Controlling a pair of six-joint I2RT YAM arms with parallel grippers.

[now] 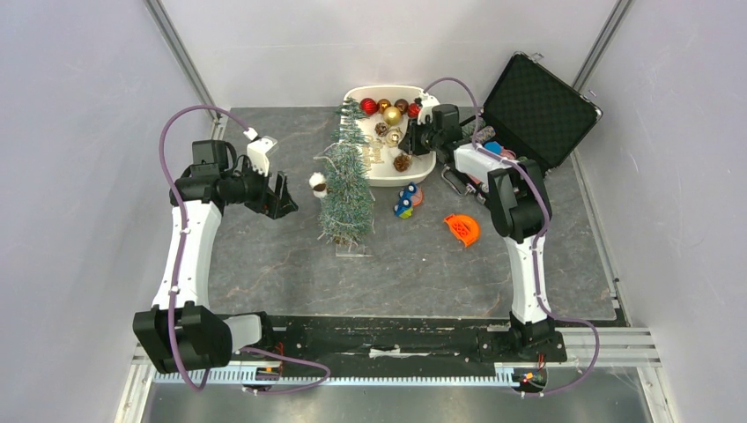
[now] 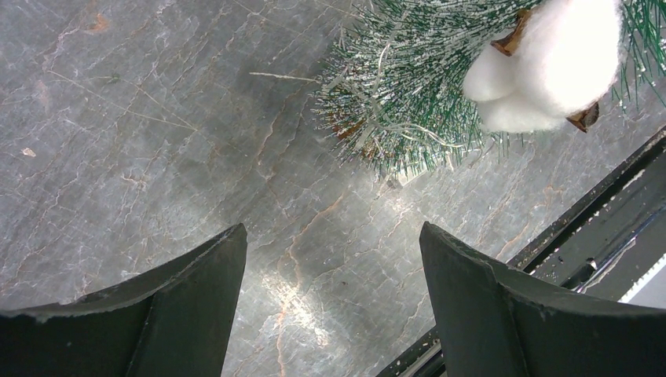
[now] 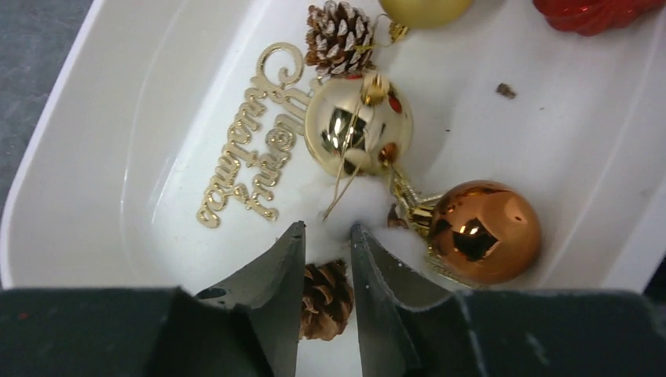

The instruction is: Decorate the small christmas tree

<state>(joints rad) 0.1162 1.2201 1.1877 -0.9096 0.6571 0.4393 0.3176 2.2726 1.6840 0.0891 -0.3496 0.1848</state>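
Standing tree, parted hands

The left hand [image 1: 284,196] hovers wide open just left of the small christmas tree [image 1: 345,181], upright on the counter [image 1: 264,264]. Beyond it, the right hand [image 3: 327,232], narrowly parted and empty, hangs over a pine cone [image 3: 326,302] in the white tray [image 3: 86,133]

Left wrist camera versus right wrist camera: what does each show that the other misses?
Only the left wrist: lower branches of the tree with a white cotton ball on them, beyond the wide-open left gripper. Only the right wrist: the white tray holding a gold script sign, gold ball, copper ball and pinecones, with the right gripper slightly parted above one. Both: the grey tabletop.
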